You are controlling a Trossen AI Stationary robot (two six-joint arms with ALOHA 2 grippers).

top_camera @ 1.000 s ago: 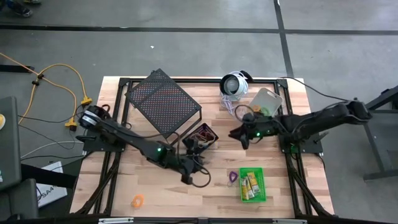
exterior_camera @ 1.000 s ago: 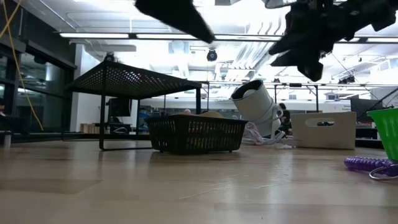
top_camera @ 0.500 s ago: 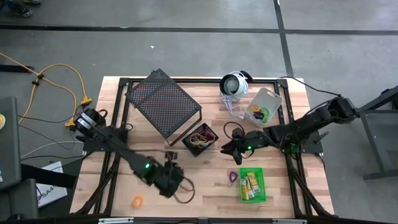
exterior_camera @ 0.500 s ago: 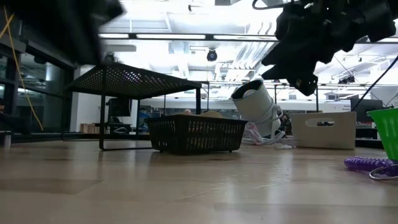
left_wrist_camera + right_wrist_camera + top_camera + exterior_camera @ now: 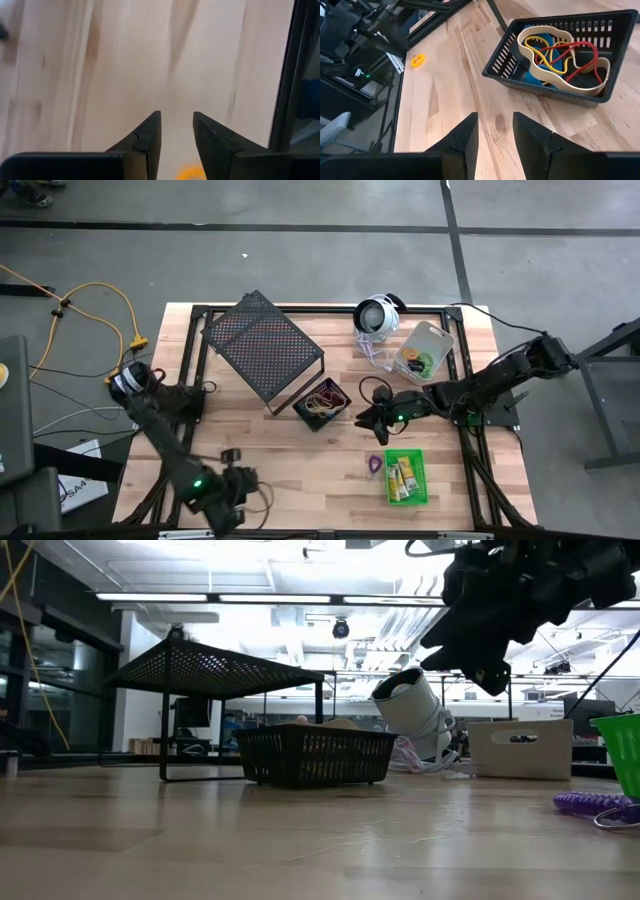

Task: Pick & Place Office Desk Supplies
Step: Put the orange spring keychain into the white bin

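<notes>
My left gripper (image 5: 232, 496) hangs open at the table's near-left part, right over the orange loop (image 5: 192, 174), which shows between its fingertips in the left wrist view and lies flat on the wood. My right gripper (image 5: 368, 418) is open and holds nothing; it hovers between the black bin (image 5: 321, 400), which holds several coloured loops (image 5: 560, 50), and the purple loop (image 5: 373, 465). The green bin (image 5: 405, 477) holds yellow pieces. A pale bin (image 5: 425, 350) with a green loop stands at the far right.
The large black mesh rack (image 5: 262, 345) stands at the far left part of the table, and the round white-and-black device (image 5: 377, 315) with its cord lies at the far edge. Bare wood lies between the orange loop (image 5: 418, 60) and the black bin.
My left arm has swung from beside the black bin toward the table's near-left corner and now stands over the orange loop. My right gripper has moved from near the pale bin toward the near edge and a little left, then kept still.
</notes>
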